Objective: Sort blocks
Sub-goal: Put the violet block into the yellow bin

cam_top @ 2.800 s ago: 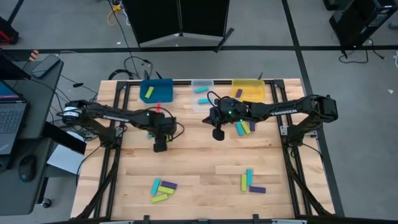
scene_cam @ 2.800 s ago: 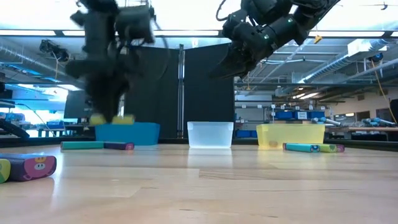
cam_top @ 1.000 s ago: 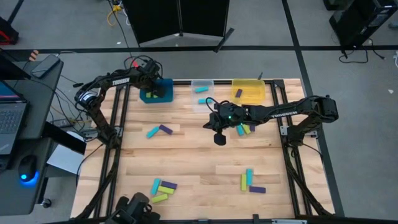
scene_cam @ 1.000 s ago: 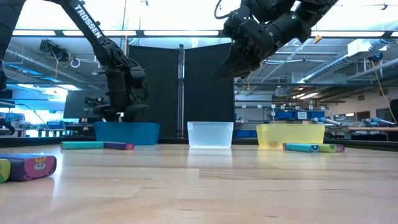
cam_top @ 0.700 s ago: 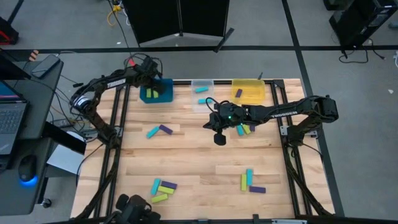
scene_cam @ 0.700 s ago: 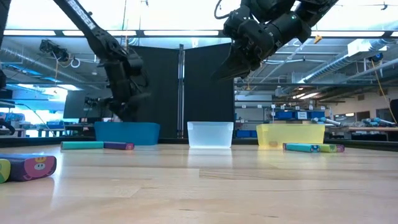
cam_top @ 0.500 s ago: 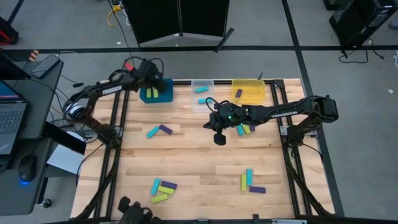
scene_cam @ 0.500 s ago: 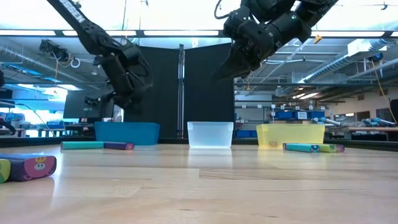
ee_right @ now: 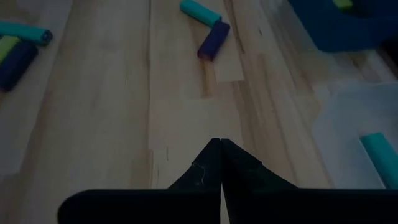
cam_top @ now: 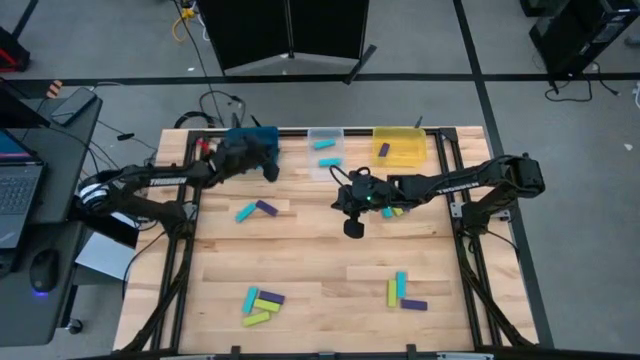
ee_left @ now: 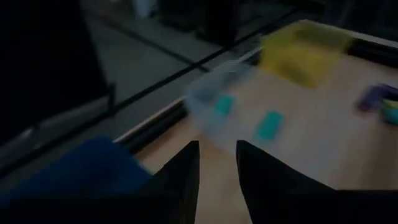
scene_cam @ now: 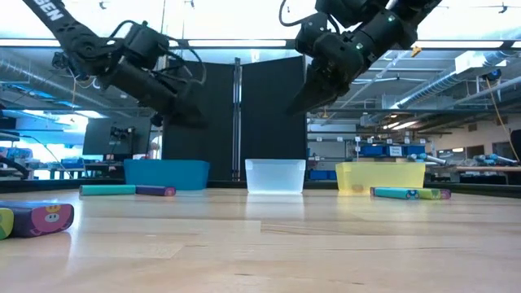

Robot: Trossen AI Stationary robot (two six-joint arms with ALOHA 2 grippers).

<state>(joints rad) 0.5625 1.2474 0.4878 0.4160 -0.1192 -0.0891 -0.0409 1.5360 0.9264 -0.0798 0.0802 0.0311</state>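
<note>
The left hand (cam_top: 268, 170) is held above the far left part of the pale wooden worktop (cam_top: 320, 260), just beside the blue square bin (cam_top: 262, 133); its two dark fingers (ee_left: 180, 180) are parted by a narrow gap and nothing is held between them. The right hand (cam_top: 352, 226) hangs over the middle of the worktop, its fingers (ee_right: 214, 165) pressed together with nothing gripped.

The small bar-shaped blocks lie in several groups. A cyan block (cam_top: 244, 212) and a purple block (cam_top: 266, 208) lie touching at one end, near the left edge. Near the front left corner, a cluster of cyan, lime green and purple blocks (cam_top: 262, 304) is seen. Another cluster of lime green, cyan and purple blocks (cam_top: 403, 292) lies near the front right. Beside the right arm, toward the right edge, a few more blocks (cam_top: 392, 210) are partly hidden. Two cyan blocks lie in the clear square bin (cam_top: 312, 134), and a purple block (cam_top: 384, 150) in the yellow square bin (cam_top: 412, 140).
</note>
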